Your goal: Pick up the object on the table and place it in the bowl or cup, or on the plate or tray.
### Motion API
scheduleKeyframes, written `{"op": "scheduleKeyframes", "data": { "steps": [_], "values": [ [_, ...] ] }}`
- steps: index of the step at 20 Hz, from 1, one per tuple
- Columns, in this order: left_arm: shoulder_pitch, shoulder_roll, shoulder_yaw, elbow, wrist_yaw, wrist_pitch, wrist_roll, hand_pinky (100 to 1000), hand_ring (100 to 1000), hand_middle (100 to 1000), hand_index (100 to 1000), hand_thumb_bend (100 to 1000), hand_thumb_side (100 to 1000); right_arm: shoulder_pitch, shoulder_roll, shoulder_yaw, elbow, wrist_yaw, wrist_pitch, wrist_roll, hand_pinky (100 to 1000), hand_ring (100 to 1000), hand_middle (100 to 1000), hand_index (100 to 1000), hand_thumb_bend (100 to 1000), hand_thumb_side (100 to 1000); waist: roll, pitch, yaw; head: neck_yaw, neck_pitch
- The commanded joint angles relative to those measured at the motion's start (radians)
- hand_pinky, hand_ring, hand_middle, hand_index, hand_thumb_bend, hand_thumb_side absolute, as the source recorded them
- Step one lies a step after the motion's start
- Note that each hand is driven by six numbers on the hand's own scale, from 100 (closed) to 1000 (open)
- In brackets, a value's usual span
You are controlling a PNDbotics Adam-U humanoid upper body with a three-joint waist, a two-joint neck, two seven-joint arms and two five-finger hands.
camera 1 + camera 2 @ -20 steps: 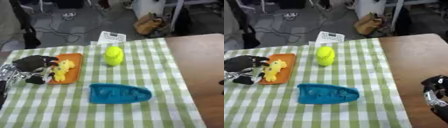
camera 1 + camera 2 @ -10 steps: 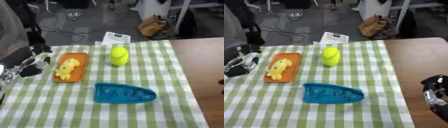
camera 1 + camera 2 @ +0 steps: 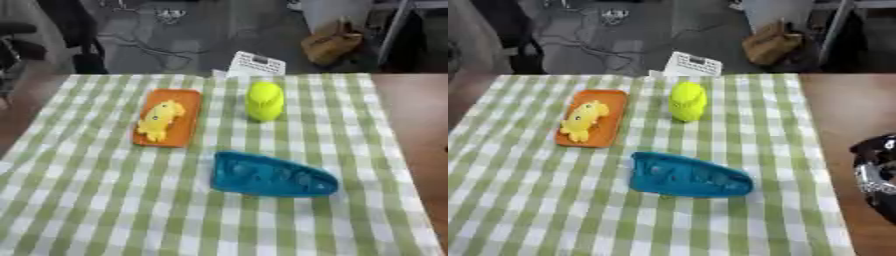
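Observation:
A yellow toy lies on the small orange tray, left of the middle of the green checked cloth. No hand touches it. My right hand shows only as a black and silver shape at the right edge, over the bare brown table and well away from the tray. My left hand shows at the upper left edge of the view.
A lime-green ball stands right of the tray. A blue boat-shaped dish lies nearer the front. A white basket-like thing sits at the cloth's far edge. Brown table flanks the cloth on the right.
My left hand, which was at the tray by the yellow toy, has pulled up and away to the left edge of the view. The toy stays on the tray. The camera has shifted.

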Motion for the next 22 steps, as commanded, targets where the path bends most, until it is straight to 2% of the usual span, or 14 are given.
{"op": "scheduleKeyframes", "data": {
  "steps": [1,6,11,18,22],
  "values": [
    [-0.008,-0.009,0.024,-0.065,0.041,0.049,-0.011,700,676,756,830,169,933,-0.010,-0.018,-0.012,-0.024,0.006,-0.001,-0.006,376,542,633,704,100,602,-0.015,-0.008,0.002,0.009,0.009],
    [-0.009,-0.025,0.029,-0.087,0.048,0.076,-0.006,694,671,753,827,158,916,-0.011,-0.015,-0.011,-0.024,0.006,-0.001,-0.009,376,544,640,705,100,600,-0.017,-0.006,0.000,0.022,0.001],
    [-0.012,-0.038,0.029,-0.098,0.055,0.086,-0.005,689,664,749,825,156,915,-0.016,-0.019,-0.011,-0.024,0.007,0.000,-0.012,375,545,641,704,100,598,-0.019,-0.002,0.004,0.031,0.012],
    [-0.015,-0.053,0.024,-0.113,0.061,0.101,-0.015,686,659,743,819,146,906,-0.016,-0.014,-0.013,-0.024,0.007,-0.001,-0.019,375,544,640,653,100,596,-0.019,0.001,-0.004,0.014,0.013],
    [-0.011,-0.056,0.020,-0.114,0.062,0.100,-0.025,686,657,738,798,142,904,-0.014,-0.014,-0.012,-0.024,0.008,-0.004,-0.019,374,544,638,615,100,598,-0.020,0.004,0.001,0.006,0.027]
  ]
}}
